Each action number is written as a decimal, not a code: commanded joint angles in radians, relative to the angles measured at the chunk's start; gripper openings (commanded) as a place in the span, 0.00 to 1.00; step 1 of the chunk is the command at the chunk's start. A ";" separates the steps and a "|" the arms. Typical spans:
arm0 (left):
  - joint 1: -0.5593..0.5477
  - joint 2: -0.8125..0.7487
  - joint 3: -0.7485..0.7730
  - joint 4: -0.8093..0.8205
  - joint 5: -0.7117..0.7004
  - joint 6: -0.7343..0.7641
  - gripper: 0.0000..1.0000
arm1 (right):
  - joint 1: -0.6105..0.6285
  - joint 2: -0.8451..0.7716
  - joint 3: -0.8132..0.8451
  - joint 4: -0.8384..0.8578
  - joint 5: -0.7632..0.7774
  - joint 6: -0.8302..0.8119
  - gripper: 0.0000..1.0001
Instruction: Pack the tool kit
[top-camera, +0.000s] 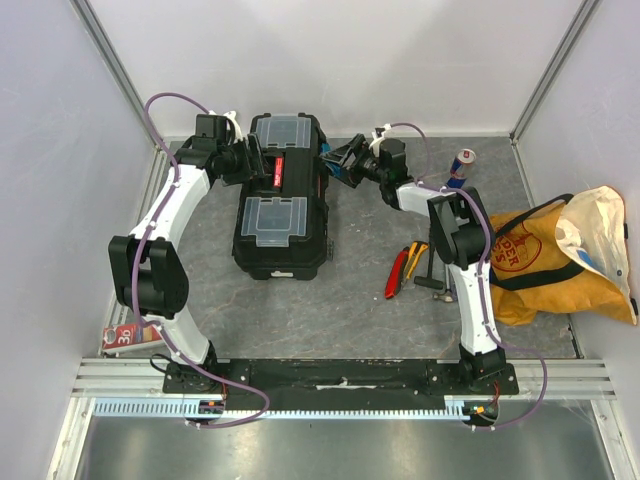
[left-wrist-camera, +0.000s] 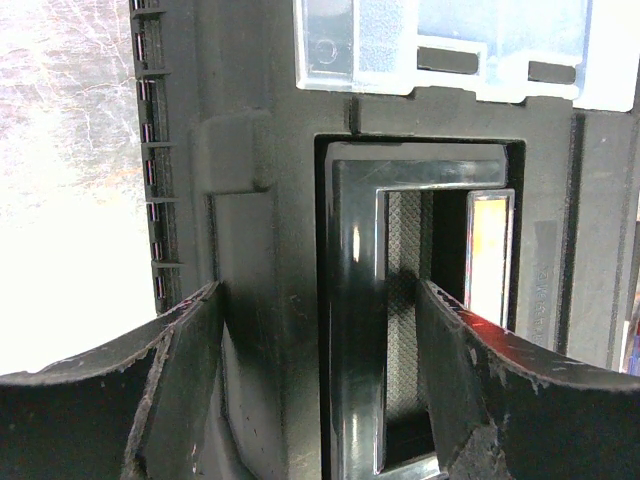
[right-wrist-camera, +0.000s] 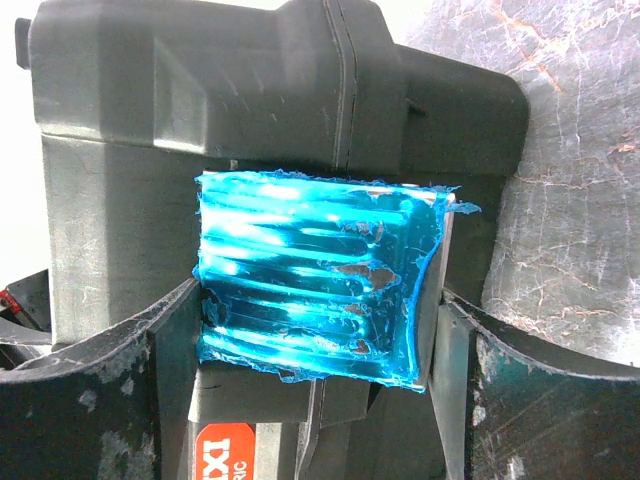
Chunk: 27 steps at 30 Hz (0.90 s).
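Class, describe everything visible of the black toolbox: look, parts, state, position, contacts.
The toolbox is black moulded plastic, closed, lying flat on the grey table, lengthwise away from the arms. Its lid carries two clear organiser lids with a recessed handle and red label between. A scuffed blue latch sits on its right side. The open left gripper straddles the handle's edge; the open right gripper flanks the latch; contact is unclear.

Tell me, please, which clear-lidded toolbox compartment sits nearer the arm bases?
The near clear lid, below the red handle label in the top view; the far clear lid lies above it.
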 joint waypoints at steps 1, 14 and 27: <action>-0.063 0.143 -0.101 -0.215 -0.081 0.026 0.75 | 0.043 -0.059 -0.012 -0.074 0.033 -0.119 0.11; -0.062 0.149 -0.097 -0.212 -0.058 0.028 0.75 | 0.029 -0.149 -0.155 0.181 0.012 -0.061 0.98; -0.057 0.156 -0.100 -0.213 -0.053 0.029 0.75 | 0.019 -0.191 -0.258 0.419 0.015 -0.022 0.98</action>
